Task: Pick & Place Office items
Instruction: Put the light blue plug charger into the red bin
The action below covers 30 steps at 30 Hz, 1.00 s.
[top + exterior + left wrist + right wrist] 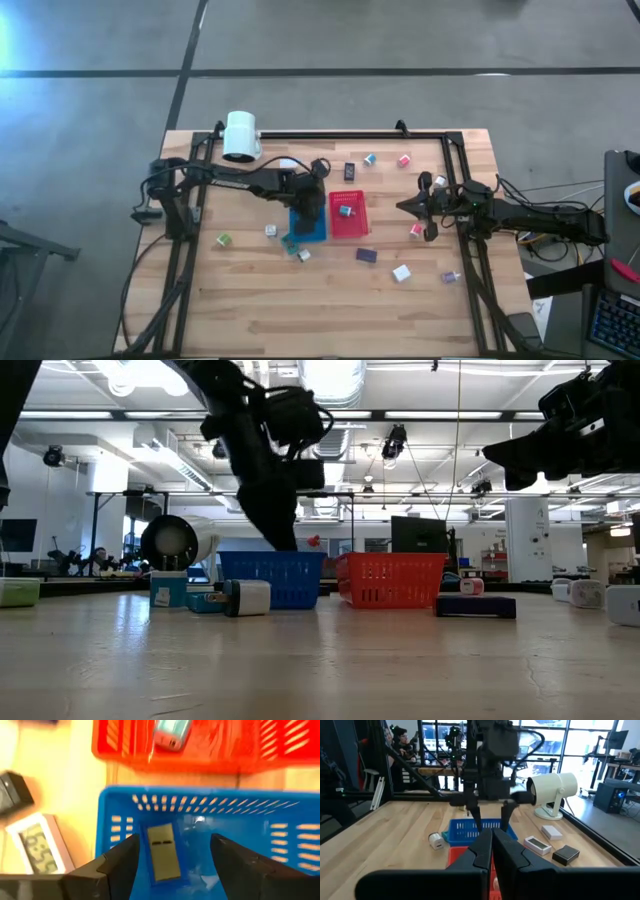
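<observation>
The left claw [172,862] hangs spread and empty over the blue tray [120,805], likely dropping items, while the right claw [491,845] waits pinched together beside the red tray [348,214].

blue tray [312,229]: mostly hidden under left arm | red tray [200,750]: in plain view

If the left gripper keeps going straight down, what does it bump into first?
Probably the olive block lying in the blue basket: the open left gripper hangs right above it, though depth is hard to judge.
</observation>
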{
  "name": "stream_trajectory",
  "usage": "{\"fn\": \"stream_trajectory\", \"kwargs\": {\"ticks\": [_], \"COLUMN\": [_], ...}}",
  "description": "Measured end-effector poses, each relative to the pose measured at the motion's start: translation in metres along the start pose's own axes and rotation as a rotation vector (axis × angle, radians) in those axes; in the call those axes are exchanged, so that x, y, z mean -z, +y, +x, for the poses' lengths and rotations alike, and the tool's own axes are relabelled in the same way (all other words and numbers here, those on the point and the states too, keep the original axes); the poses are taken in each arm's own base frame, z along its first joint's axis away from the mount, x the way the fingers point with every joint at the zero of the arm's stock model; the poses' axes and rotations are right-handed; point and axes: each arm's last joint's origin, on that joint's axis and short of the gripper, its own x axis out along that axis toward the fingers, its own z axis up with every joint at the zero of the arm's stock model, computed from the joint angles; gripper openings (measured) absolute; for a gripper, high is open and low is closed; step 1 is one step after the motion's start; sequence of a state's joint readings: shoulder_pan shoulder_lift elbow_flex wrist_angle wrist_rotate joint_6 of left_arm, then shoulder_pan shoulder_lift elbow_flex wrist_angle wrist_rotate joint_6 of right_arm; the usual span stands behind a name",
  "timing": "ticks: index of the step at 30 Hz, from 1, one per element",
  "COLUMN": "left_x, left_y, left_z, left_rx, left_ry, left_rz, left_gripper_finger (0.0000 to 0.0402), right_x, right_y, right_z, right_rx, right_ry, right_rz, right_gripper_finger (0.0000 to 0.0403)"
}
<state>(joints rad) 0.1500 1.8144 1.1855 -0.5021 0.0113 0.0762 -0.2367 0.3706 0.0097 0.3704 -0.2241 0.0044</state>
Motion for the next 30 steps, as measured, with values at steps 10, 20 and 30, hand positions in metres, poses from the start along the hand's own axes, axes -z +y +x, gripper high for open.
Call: {"fn": "stream_trajectory", "kwargs": {"ticks": [10,20,30], "left_x": [-0.001,0.083,0.171], "left_y": [-0.027,-0.032,-0.025], "left_z": [-0.098,-0.167,-0.141], "left_rx": [0.018,0.021,-0.055], "left_ry": [-0.46,-0.985,-1.182], "left_rz": [0.158,0.119,0.081], "left_gripper_finger": [0.0173,0.0008,0.0004], "right_x": [0.0,0.0,-0.001], "right_y": [0.0,0.0,0.0], "right_z": [0.0,0.0,0.0], "right_rx": [0.0,0.0,0.005], "right_ry": [0.003,0.0,-0.008], "right_rz": [0.001,0.003,0.002], "right_gripper_finger": [0.0008,0.0008,0.0008]}}
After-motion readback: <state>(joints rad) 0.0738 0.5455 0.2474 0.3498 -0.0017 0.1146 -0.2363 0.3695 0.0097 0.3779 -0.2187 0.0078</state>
